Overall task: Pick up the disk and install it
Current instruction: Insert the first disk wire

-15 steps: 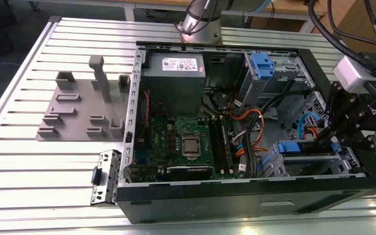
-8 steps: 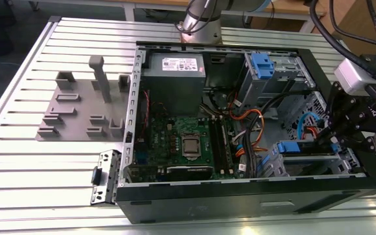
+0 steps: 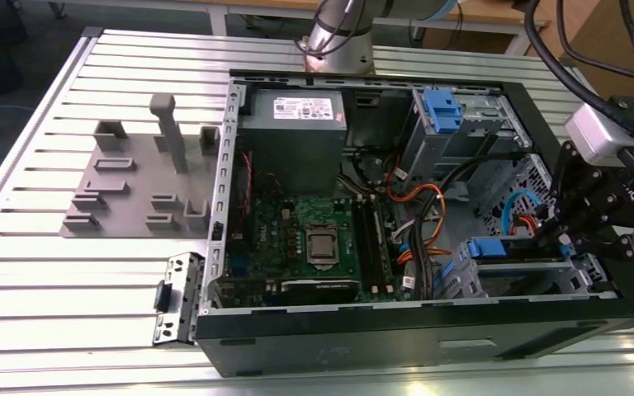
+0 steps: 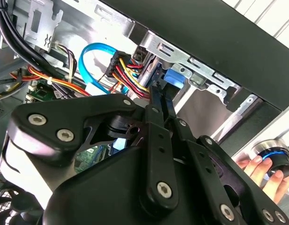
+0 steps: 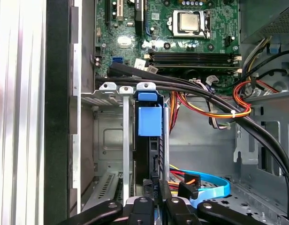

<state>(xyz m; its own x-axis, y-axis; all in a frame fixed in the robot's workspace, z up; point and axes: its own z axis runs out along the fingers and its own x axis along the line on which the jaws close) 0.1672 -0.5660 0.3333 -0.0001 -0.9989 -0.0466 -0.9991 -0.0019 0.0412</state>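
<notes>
Disk stands on edge in the drive cage at the case's lower corner, its blue carrier tab uppermost in the first wrist view, and the claw sits right at its near end. The claw's fingers lie close together around the disk's edge, seemingly clamped on it, though the contact itself is hidden.

Around it, largest first: the black case lies open on its side on the slatted metal bench. Inside are the grey power supply, the green motherboard and a second cage with a blue bracket. Thick black cables run across just above the disk's cage, with orange and red wires and a blue data cable close beside the claw.

A grey fixture stands on the bench at the exterior view's left. A hand grips a black knob outside the case.
</notes>
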